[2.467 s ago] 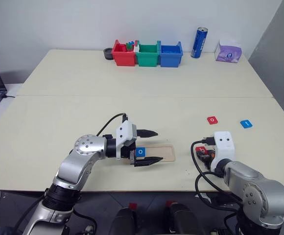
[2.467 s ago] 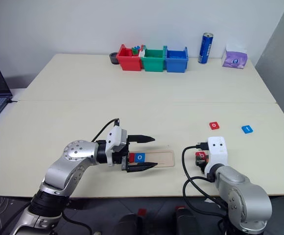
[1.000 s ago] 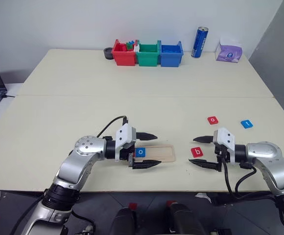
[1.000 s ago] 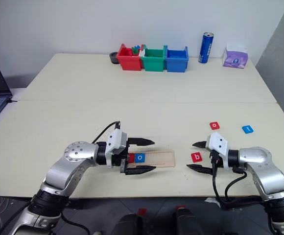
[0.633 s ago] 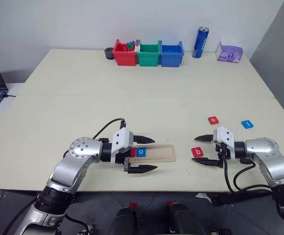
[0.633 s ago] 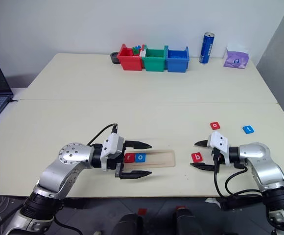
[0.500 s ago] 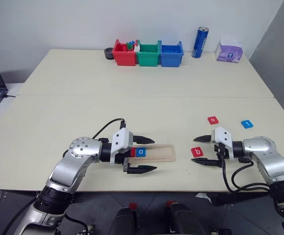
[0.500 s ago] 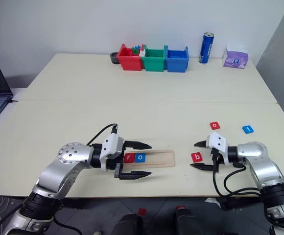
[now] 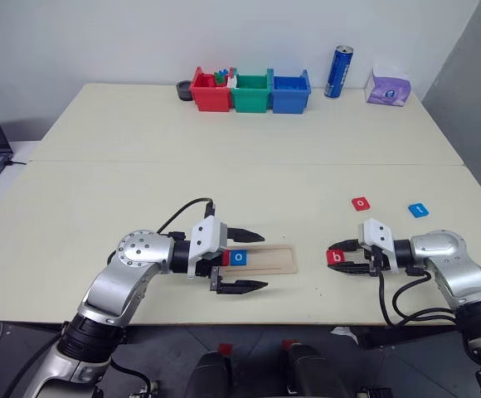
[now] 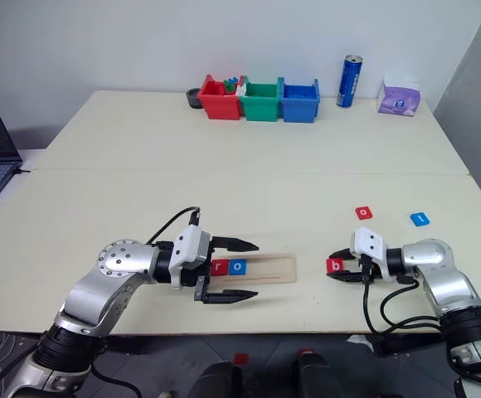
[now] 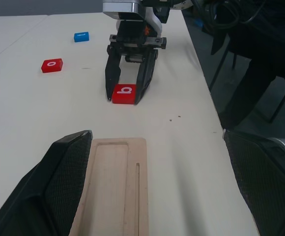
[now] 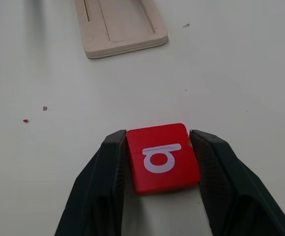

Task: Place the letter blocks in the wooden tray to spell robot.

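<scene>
Red "b" block [image 12: 163,157] sat on the desk [image 9: 224,166], clamped between my right fingers [image 12: 108,182], right of the wooden tray [image 9: 275,259] holding "r" and "o". My left fingers [image 9: 245,284] stood apart around the tray.

The right gripper [image 12: 163,162] has its two black fingers [image 12: 100,189] pressed against opposite sides of a red letter block [image 12: 162,157] bearing a white "b", which seems to rest flat on the pale table [image 12: 231,73]. Beyond it, well apart, lies the end of the wooden tray [image 12: 120,27], its shallow groove bare.
</scene>
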Robot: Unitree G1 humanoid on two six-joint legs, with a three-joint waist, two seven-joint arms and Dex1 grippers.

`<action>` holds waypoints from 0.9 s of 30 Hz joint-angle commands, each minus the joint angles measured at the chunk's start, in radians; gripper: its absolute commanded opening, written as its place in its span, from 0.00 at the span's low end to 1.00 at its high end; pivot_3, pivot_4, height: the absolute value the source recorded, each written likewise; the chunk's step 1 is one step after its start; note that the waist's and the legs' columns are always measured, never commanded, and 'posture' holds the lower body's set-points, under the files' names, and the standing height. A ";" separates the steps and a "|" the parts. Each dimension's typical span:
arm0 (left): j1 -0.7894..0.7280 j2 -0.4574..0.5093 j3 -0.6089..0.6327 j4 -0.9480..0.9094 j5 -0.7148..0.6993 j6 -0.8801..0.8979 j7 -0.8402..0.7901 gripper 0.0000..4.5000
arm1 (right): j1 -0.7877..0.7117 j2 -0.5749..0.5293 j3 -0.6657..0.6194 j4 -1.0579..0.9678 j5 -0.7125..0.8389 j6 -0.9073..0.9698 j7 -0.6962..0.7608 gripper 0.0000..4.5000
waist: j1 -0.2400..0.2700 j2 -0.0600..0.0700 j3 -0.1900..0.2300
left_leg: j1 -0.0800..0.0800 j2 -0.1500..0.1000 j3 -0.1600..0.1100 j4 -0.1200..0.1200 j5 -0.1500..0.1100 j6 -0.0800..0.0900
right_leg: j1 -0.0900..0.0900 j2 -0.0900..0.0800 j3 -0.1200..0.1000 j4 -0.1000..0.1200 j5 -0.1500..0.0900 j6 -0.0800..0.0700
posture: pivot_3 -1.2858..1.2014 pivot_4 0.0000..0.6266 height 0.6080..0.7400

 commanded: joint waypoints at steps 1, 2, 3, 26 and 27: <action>-0.009 0.008 0.009 -0.047 -0.005 -0.005 0.011 1.00 | -0.027 0.007 -0.011 -0.026 0.021 0.000 0.015 0.32 | 0.000 0.000 0.000 | 0.000 0.000 0.000 0.000 0.000 0.000 | 0.000 0.000 0.000 0.000 0.000 0.000 | 0.52 0.24 1.00; -0.006 0.012 0.014 -0.047 -0.005 -0.006 0.010 1.00 | -0.033 0.011 -0.012 -0.038 0.025 0.008 0.014 0.32 | 0.000 0.000 0.000 | 0.000 0.000 0.000 0.000 0.000 0.000 | 0.000 0.000 0.000 0.000 0.000 0.000 | 0.52 0.24 1.00; -0.001 0.019 0.021 -0.044 -0.003 -0.010 0.009 1.00 | -0.040 0.018 -0.012 -0.062 0.035 0.028 0.010 0.32 | -0.001 0.000 0.000 | 0.000 0.000 0.000 0.000 0.000 0.000 | 0.000 0.000 0.000 0.000 0.000 0.000 | 0.52 0.24 1.00; 0.080 0.207 0.220 0.122 -0.011 -0.136 -0.073 1.00 | -0.203 0.334 0.188 -0.212 -0.029 0.287 -0.223 0.32 | 0.003 0.001 0.001 | 0.000 0.000 -0.001 0.000 0.000 0.000 | -0.001 -0.002 -0.002 0.000 0.000 0.000 | 0.52 0.24 1.00; 0.075 0.206 0.219 0.125 -0.011 -0.136 -0.073 1.00 | -0.206 0.339 0.194 -0.209 -0.031 0.287 -0.224 0.32 | 0.002 0.001 0.001 | -0.001 0.000 -0.001 0.000 0.000 0.000 | -0.001 -0.002 -0.002 0.000 0.000 0.000 | 0.52 0.24 1.00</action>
